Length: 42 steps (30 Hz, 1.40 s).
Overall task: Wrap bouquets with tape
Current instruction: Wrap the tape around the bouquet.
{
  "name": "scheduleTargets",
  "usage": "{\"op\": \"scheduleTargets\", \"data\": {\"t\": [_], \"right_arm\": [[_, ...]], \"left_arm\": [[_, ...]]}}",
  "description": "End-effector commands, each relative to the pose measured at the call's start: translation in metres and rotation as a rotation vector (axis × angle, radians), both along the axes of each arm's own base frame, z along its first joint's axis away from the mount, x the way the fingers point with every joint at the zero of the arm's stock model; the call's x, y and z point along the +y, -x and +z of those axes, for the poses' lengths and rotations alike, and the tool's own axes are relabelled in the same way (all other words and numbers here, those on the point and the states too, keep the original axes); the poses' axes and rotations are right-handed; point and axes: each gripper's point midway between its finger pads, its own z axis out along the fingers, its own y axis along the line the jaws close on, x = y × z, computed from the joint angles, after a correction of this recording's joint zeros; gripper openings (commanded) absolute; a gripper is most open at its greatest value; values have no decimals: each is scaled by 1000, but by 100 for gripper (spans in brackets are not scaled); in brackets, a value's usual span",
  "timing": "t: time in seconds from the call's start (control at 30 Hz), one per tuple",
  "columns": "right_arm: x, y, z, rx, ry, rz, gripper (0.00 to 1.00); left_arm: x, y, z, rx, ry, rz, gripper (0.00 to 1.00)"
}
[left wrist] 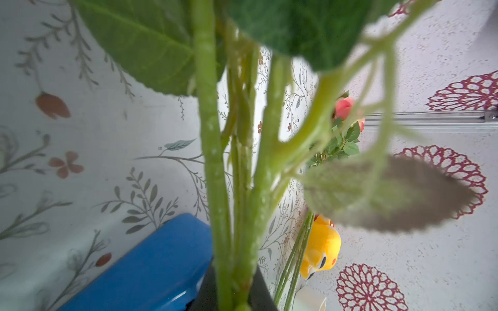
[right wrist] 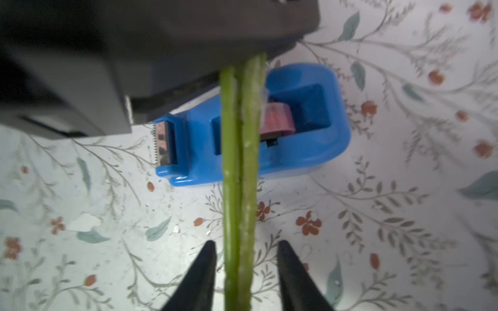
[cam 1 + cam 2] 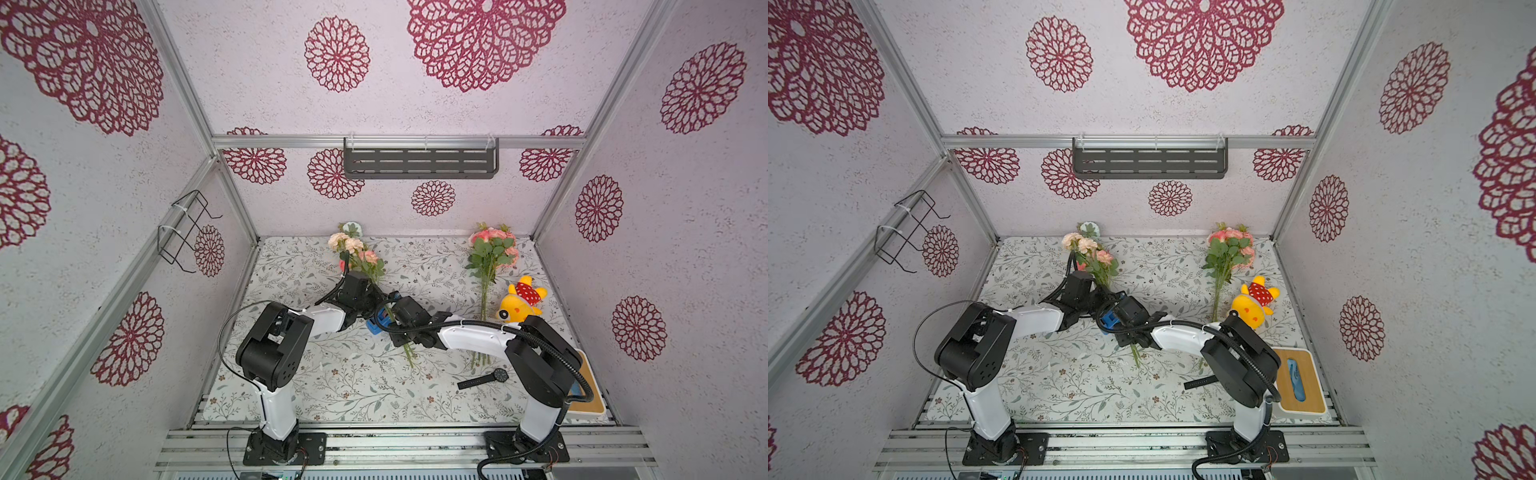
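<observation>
Thin green plastic stems of pink-peach rose bouquet | pinched in left gripper | lengthwise between spread right gripper fingers | blue plastic tape dispenser directly beneath, crosswise, on tabletop

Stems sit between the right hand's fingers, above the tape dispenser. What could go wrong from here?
1. The right hand is open around the stems. Only the left hand seems to hold the bouquet, so closing may catch one stem and splay the rest.
2. The tape dispenser lies loose under the stems, so pulling tape could drag it.
3. Both hands crowd the same spot and may collide.
</observation>
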Motion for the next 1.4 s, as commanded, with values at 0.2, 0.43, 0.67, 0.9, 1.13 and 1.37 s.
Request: {"op": "scheduleTargets", "data": {"t": [0.2, 0.43, 0.67, 0.9, 1.13, 1.37], "right_arm": [[8, 1, 58, 178, -622, 110, 57], [16, -4, 64, 270, -848, 130, 58], [19, -9, 46, 360, -908, 102, 46], [6, -16, 24, 321, -753, 30, 0], [-13, -21, 19, 82, -215, -11, 0], [-2, -20, 40, -208, 128, -33, 0]], "left_arm": [[-10, -9, 29, -134, 48, -29, 0], [-12, -9, 34, -146, 72, -32, 0], [-16, -9, 43, -191, 137, -30, 0], [-15, -9, 39, -181, 138, -24, 0], [-9, -4, 27, -102, 70, -23, 32], [-9, 7, 18, -43, 43, -29, 39]]}}
